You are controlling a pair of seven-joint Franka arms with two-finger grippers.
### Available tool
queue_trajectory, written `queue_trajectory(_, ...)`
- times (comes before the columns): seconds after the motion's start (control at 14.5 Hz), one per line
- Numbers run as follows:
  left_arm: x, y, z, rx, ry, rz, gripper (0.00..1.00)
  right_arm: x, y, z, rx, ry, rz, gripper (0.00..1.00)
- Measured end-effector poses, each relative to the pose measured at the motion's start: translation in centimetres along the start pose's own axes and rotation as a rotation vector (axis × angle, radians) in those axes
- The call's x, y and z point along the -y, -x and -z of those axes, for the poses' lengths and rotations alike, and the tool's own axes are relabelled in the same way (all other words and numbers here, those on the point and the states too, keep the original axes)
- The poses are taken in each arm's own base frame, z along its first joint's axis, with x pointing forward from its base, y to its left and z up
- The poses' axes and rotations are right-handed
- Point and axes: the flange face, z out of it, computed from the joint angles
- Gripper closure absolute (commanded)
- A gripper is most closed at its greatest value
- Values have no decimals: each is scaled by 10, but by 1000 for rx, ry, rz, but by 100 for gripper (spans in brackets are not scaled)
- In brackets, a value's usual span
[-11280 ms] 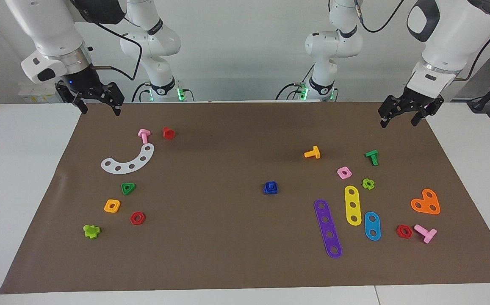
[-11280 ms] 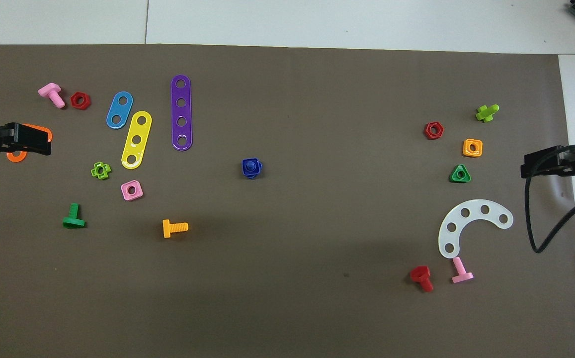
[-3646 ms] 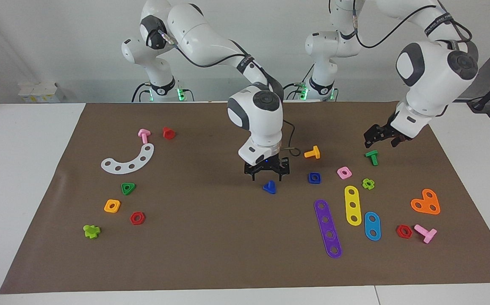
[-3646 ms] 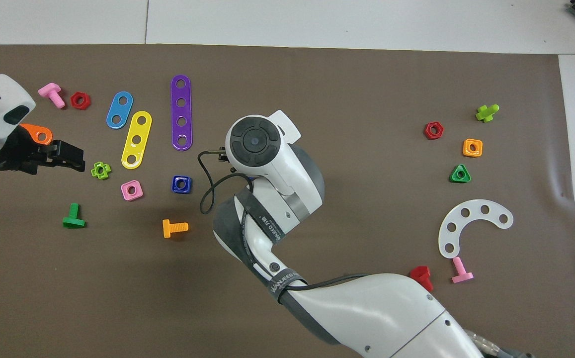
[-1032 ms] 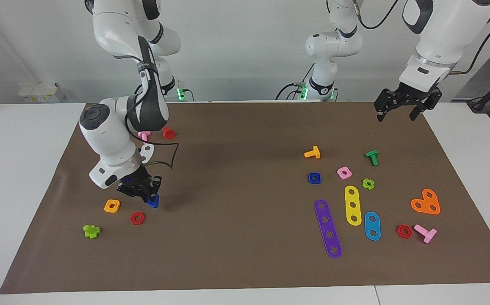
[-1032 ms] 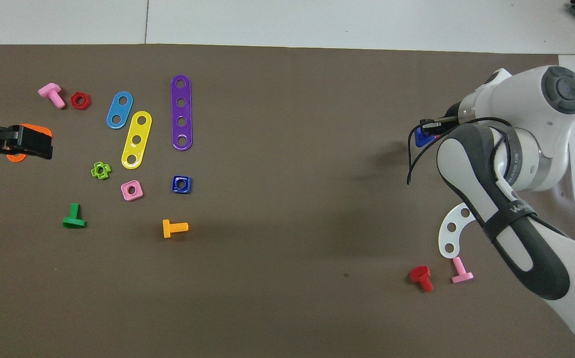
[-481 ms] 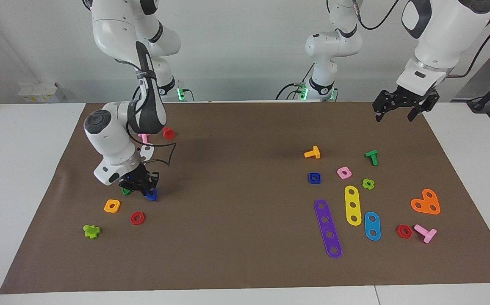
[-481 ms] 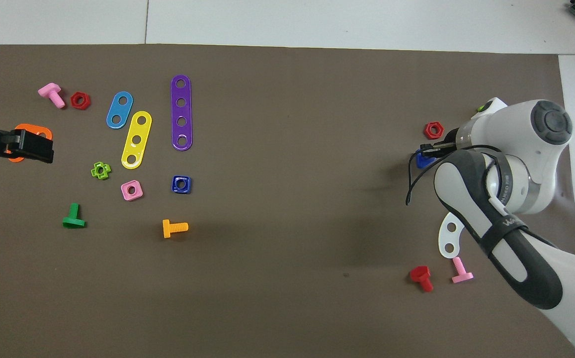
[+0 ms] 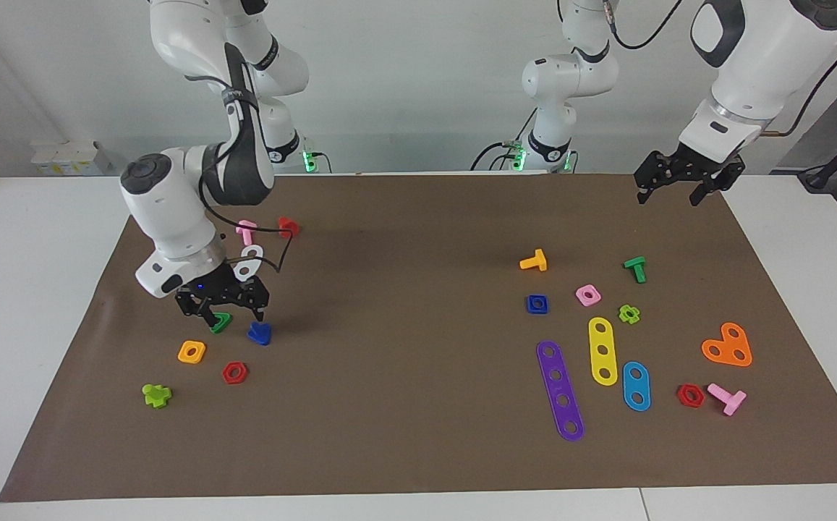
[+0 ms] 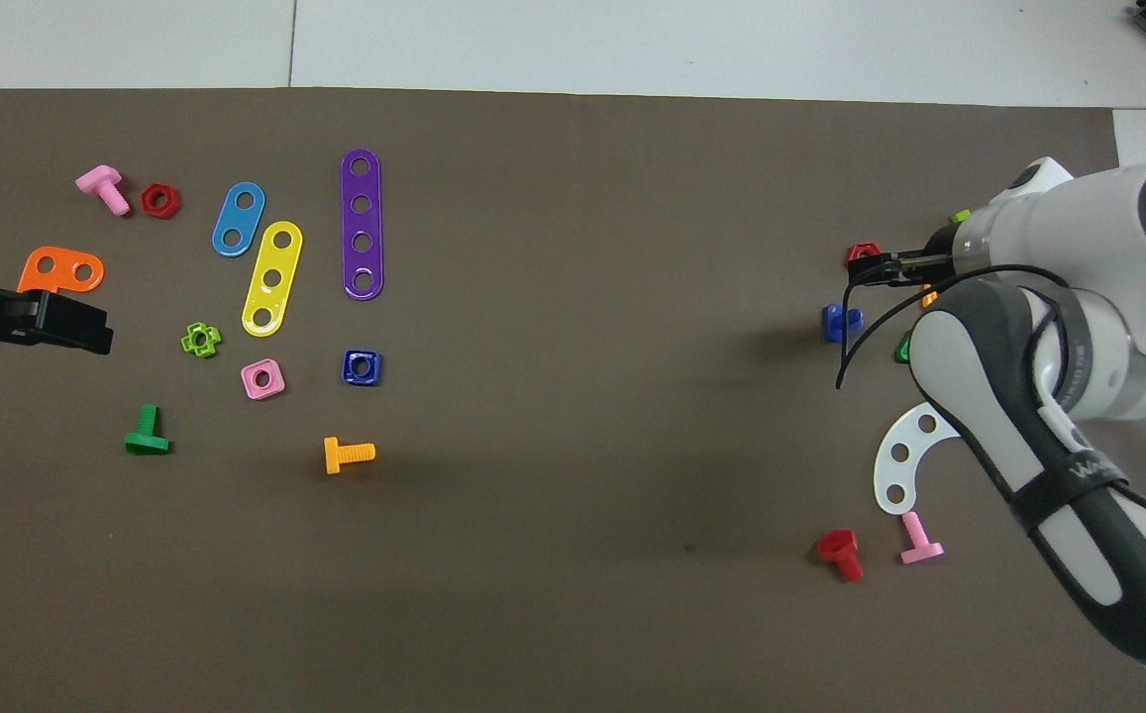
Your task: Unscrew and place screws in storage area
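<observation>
The blue screw (image 9: 260, 333) lies loose on the brown mat in the storage area (image 9: 150, 329), beside the green triangular nut (image 9: 221, 323) and nearer to the robots than the red hexagonal nut (image 9: 234, 373). It also shows in the overhead view (image 10: 842, 322). My right gripper (image 9: 224, 312) hangs open and empty well above the red hexagonal nut, apart from the screw; in the overhead view it (image 10: 891, 267) covers part of the nuts. My left gripper (image 9: 671, 189) is open and empty, raised over the mat's edge at the left arm's end, waiting.
The white curved strip (image 9: 248, 260), orange square nut (image 9: 192, 352) and a lime cross bolt (image 9: 156, 395) lie around the right gripper. The blue square nut (image 9: 537, 304) lies among straight strips, bolts and the orange heart (image 9: 727, 345) toward the left arm's end.
My right gripper opened and let go of the blue screw, which now lies on the mat. The gripper rose and shifted over the red hexagonal nut. The left gripper barely moved.
</observation>
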Motion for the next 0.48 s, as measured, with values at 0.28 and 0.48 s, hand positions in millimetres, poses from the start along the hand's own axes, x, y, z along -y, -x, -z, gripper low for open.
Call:
queue_trajectory(0.28, 0, 0, 0, -2, 2, 0, 0, -11, 17, 107, 55, 37, -84, 0)
queue_trajectory(0.48, 0, 0, 0, -4, 2, 1, 0, -29, 40, 179, 79, 49, -125, 0)
